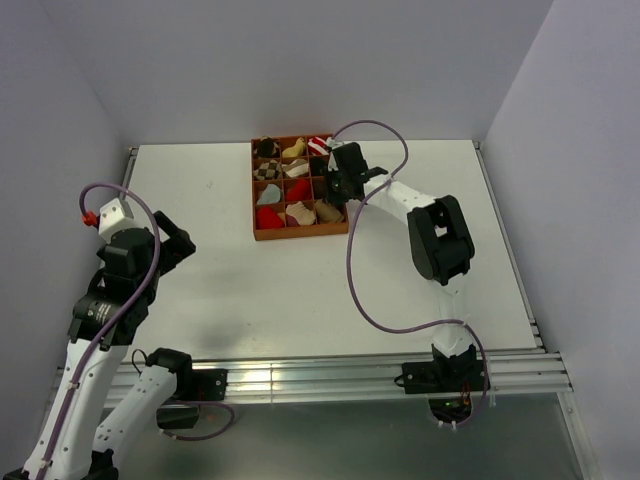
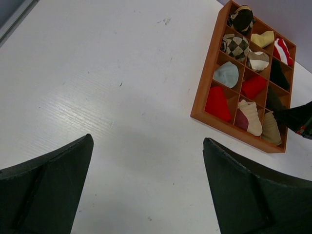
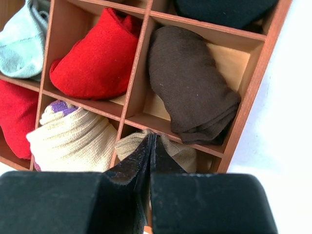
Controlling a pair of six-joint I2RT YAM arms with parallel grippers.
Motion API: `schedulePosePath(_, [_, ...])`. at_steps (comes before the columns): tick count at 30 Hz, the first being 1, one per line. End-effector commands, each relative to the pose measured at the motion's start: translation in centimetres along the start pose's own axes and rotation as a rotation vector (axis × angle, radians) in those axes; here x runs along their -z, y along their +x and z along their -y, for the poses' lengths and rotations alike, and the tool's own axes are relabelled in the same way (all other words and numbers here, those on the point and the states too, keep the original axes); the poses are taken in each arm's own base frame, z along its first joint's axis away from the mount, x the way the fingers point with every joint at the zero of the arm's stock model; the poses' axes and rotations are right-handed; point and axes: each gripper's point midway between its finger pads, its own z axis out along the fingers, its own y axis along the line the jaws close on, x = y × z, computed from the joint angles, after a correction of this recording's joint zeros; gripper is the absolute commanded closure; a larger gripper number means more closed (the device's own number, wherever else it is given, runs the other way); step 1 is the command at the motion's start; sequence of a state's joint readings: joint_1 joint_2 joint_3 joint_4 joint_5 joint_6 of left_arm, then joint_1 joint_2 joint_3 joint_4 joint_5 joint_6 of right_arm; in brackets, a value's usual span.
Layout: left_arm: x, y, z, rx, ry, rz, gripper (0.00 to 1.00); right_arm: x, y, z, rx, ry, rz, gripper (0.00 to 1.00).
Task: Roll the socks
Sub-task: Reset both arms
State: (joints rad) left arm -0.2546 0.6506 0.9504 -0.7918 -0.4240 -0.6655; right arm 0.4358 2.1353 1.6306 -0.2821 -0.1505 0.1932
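My right hand [image 3: 150,146] is hanging over the near right corner of the wooden box [image 3: 253,83], w/ the brown sock [image 3: 190,87] lying in its slot just past my fingertips. The beige sock w/ maroon [image 3: 73,139] is sitting one slot left of the tips. A red bundle [image 3: 97,53] and a light blue bundle [image 3: 22,44] are filling slots beyond it. A ribbed beige bundle [image 3: 178,148] is right under the tips, can't tell if I'm touching it. Fingers are pressing together, nothing between them afaict. Left hand [image 2: 147,139] is hovering spread wide over the tabletop [image 2: 122,73], well apart from the box.

Socks [image 2: 248,119] inside organizer [image 2: 234,132] compartments
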Motion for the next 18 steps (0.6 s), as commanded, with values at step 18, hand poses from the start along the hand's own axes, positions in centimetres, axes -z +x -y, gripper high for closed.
schedulePosePath(18, [0.3,-1.0,0.7,0.013,0.034,0.031,0.01,0.8,6.6,5.0,-0.18,0.183,-0.244,0.87])
